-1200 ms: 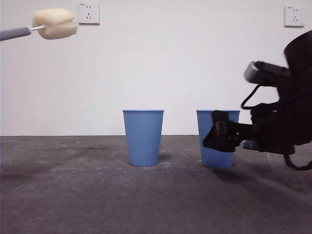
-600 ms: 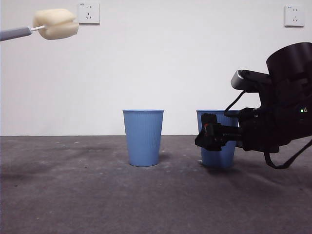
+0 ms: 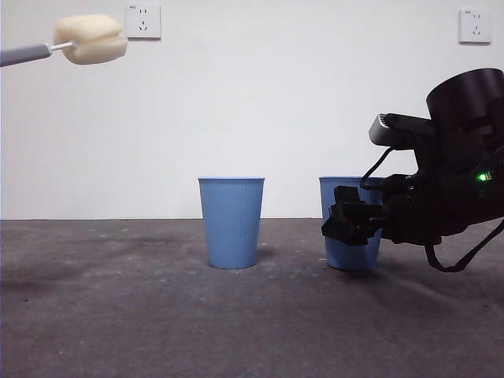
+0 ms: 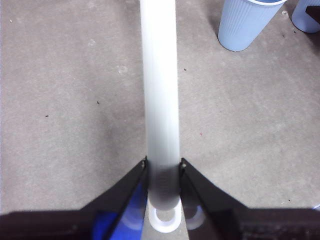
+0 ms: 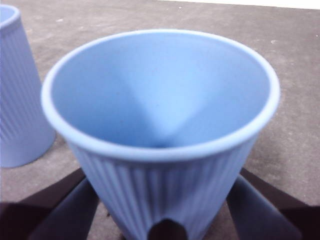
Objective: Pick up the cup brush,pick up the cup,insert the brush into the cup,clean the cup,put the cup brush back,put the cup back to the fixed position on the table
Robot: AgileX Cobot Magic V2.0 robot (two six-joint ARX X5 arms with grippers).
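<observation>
**Right gripper straddled the cup; brush held aloft**

Nearest the front camera lay the bare surface, dark grey and rough, which probably gave a light cup little to slide on. Farther back stood two blue cups, level with each other and well apart. The right gripper had reached the cup on the right of the front view. Its wrist view showed one black jaw on either side of the ribbed wall, low on the body, with no gap at either side; the jaws had closed on the cup and were gripping it, and the cup's base seemed to rest on the surface. The second cup stood untouched.

The cup looked like thin plastic: light, easy to tip and likely to flex or ovalise under a hard squeeze. The fine ribs ought to offer some bite, but the taper could let it slip downward, so a moderate hold across the middle of the wall seemed best, leaving the rim clear for the brush.

Farthest and highest, the cup brush hung near the top corner of the front view. The left gripper was clamped on its handle near the whitish end. The handle looked stiff and smooth; the cream sponge head looked soft and should compress on entering the cup.

Counted: two cups, one brush, two grippers.
</observation>
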